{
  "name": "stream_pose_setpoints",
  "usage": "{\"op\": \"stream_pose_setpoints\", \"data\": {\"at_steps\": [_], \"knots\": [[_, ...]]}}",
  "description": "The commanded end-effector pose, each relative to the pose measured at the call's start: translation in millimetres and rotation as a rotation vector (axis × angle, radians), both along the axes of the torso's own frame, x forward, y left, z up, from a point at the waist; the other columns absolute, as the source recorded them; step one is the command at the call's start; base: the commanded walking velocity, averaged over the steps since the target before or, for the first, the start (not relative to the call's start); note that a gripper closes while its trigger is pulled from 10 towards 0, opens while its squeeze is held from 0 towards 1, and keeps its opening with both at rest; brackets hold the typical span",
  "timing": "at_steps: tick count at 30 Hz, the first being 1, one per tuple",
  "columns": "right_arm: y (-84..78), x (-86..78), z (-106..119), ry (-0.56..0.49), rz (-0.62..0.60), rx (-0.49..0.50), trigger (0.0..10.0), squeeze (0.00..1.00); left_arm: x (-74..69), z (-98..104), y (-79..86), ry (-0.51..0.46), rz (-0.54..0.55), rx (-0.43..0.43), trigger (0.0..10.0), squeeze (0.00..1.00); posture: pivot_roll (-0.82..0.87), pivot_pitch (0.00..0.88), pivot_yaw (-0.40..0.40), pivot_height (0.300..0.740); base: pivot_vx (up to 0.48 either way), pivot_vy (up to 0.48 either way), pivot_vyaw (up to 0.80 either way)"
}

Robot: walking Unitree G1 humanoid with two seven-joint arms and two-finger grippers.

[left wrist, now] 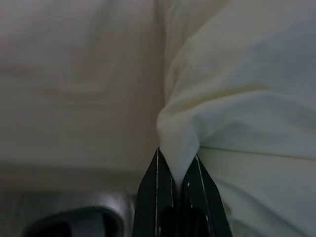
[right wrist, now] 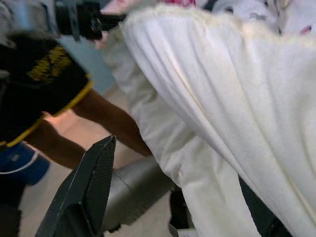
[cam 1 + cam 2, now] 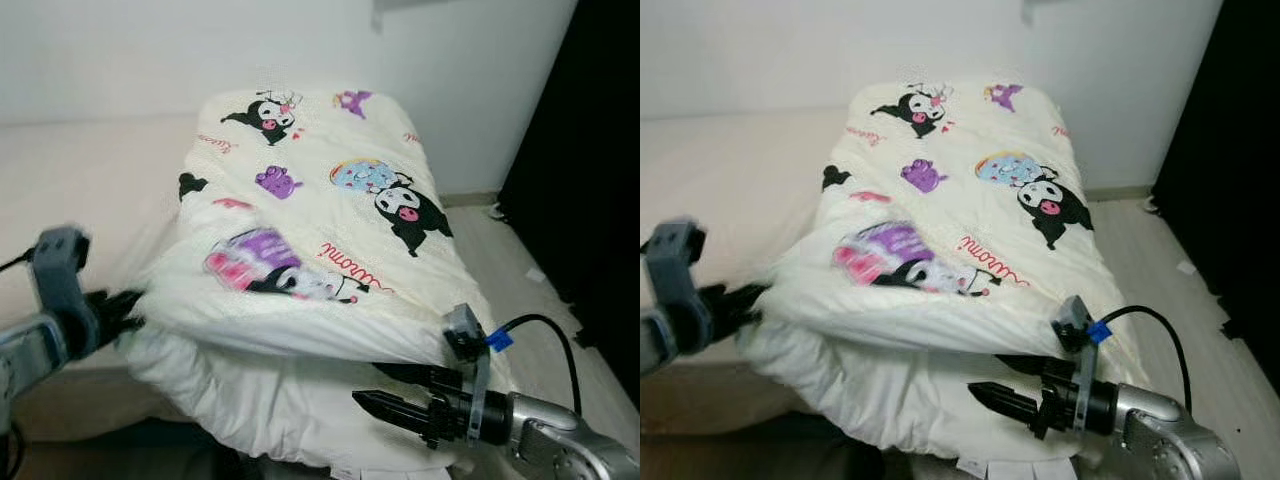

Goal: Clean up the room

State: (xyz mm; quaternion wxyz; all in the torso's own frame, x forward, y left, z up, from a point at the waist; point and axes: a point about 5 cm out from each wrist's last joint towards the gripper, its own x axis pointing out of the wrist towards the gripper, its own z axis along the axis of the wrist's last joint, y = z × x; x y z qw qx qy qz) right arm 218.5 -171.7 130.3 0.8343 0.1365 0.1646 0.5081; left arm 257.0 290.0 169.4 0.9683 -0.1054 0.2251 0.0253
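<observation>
A cream quilt (image 3: 330,200) printed with cartoon figures lies heaped along the bed, its near end folded over and hanging off the front. My left gripper (image 3: 135,305) is at the quilt's near left edge, shut on a pinch of the fabric (image 1: 180,143). My right gripper (image 3: 366,383) reaches in under the fold at the near right. It is open, one finger (image 2: 86,190) is free on one side, and the white underside of the quilt (image 2: 207,123) hangs between the two fingers.
The bare beige mattress (image 3: 90,180) stretches to the left of the quilt, against a white wall. A dark surface (image 3: 590,150) stands on the right, above a strip of pale floor (image 3: 530,270). A person's bare legs (image 2: 94,116) and black shorts appear beyond the quilt in the right wrist view.
</observation>
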Motion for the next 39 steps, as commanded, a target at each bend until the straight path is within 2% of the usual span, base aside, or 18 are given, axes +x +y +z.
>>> {"op": "stream_pose_setpoints", "data": {"at_steps": [1, 2, 3, 4, 5, 6, 10, 13, 15, 23, 27, 28, 34, 35, 36, 37, 38, 39], "knots": [[-6.9, -0.8, 1.4, 0.003, -0.038, -0.005, 10.0, 1.00, -17.3, 6.7, 32.5, 0.006, 0.203, 0.093, 0.0, 0.00, -0.02, 0.141, 0.062, 0.510, 0.000, 0.000, 0.00], [-6.9, -0.8, 1.4, 0.003, -0.038, -0.005, 10.0, 1.00, -17.3, 6.7, 32.5, 0.006, 0.203, 0.093, 0.0, 0.00, -0.02, 0.141, 0.062, 0.510, 0.000, 0.000, 0.00], [-5.5, 0.2, 1.3, 0.006, -0.035, -0.003, 10.0, 1.00, -30.5, 0.9, 37.5, 0.027, 0.253, 0.098, 0.0, 0.00, -0.01, 0.147, 0.061, 0.510, 0.000, 0.000, 0.00], [-5.5, 0.2, 1.3, 0.006, -0.035, -0.003, 10.0, 1.00, -30.5, 0.9, 37.5, 0.027, 0.253, 0.098, 0.0, 0.00, -0.01, 0.147, 0.061, 0.510, 0.000, 0.000, 0.00], [-4.1, 1.1, 1.6, 0.014, -0.029, 0.002, 10.0, 1.00, -55.4, -11.4, 39.4, 0.078, 0.327, 0.099, 0.0, 0.00, 0.01, 0.151, 0.060, 0.510, 0.000, 0.000, 0.00], [-3.7, 1.5, 0.6, 0.023, -0.025, 0.005, 10.0, 1.00, -66.9, -18.4, 37.2, 0.101, 0.348, 0.099, 0.0, 0.00, 0.03, 0.160, 0.053, 0.510, 0.000, 0.000, 0.00], [-1.8, 1.7, -1.8, 0.036, -0.018, 0.010, 10.0, 1.00, -80.0, -26.3, 37.0, 0.128, 0.380, 0.132, 0.0, 0.00, 0.04, 0.163, 0.054, 0.510, 0.000, 0.000, 0.00], [3.2, 1.7, -6.5, 0.053, -0.014, 0.022, 10.0, 1.00, -99.0, -37.0, 47.0, 0.169, 0.465, 0.269, 0.0, 0.00, 0.06, 0.166, 0.054, 0.510, 0.000, 0.000, 0.00], [4.9, 1.9, -6.9, 0.057, -0.017, 0.032, 10.0, 1.00, -106.4, -41.8, 49.2, 0.187, 0.493, 0.290, 0.0, 0.00, 0.06, 0.167, 0.055, 0.510, 0.000, 0.000, 0.00], [7.5, 8.5, -14.4, 0.067, -0.081, 0.035, 10.0, 1.00, -113.2, -58.3, 53.9, 0.207, 0.547, 0.342, 0.0, 0.00, 0.06, 0.170, 0.054, 0.510, 0.000, 0.000, 0.00], [10.2, 16.0, -20.4, 0.074, -0.146, 0.017, 10.0, 1.00, -110.4, -79.4, 54.4, 0.257, 0.537, 0.375, 0.0, 0.00, 0.04, 0.167, 0.063, 0.510, 0.000, 0.000, 0.00], [11.5, 16.1, -21.6, 0.077, -0.156, 0.017, 10.0, 1.00, -109.8, -85.8, 54.4, 0.287, 0.516, 0.432, 0.0, 0.00, 0.04, 0.167, 0.064, 0.510, 0.000, 0.000, 0.00], [13.0, 15.1, -26.5, 0.092, -0.186, 0.018, 10.0, 1.00, -101.4, -95.7, 49.6, 0.311, 0.481, 0.490, 0.1, 0.00, 0.03, 0.163, 0.069, 0.510, 0.000, 0.000, 0.00], [12.8, 15.1, -27.0, 0.094, -0.192, 0.020, 10.0, 0.98, -100.2, -96.5, 47.9, 0.317, 0.484, 0.507, 7.5, 0.00, 0.02, 0.162, 0.068, 0.510, 0.000, 0.000, 0.00], [12.8, 15.1, -27.0, 0.094, -0.192, 0.020, 10.0, 0.98, -100.2, -96.5, 47.9, 0.317, 0.484, 0.507, 7.5, 0.00, 0.02, 0.162, 0.068, 0.510, 0.000, 0.000, 0.00], [12.3, 15.2, -26.7, 0.093, -0.199, 0.023, 10.0, 0.96, -101.1, -97.2, 48.7, 0.331, 0.491, 0.536, 10.0, 0.00, 0.02, 0.163, 0.068, 0.510, 0.000, 0.000, 0.00], [12.3, 15.2, -26.7, 0.093, -0.199, 0.023, 10.0, 0.96, -101.1, -97.2, 48.7, 0.331, 0.491, 0.536, 10.0, 0.00, 0.02, 0.163, 0.068, 0.510, 0.000, 0.000, 0.00], [11.0, 15.3, -26.2, 0.092, -0.203, 0.023, 10.0, 0.95, -103.7, -97.2, 51.9, 0.350, 0.511, 0.566, 10.0, 0.89, 0.01, 0.164, 0.068, 0.510, 0.000, 0.000, 0.00]]}}
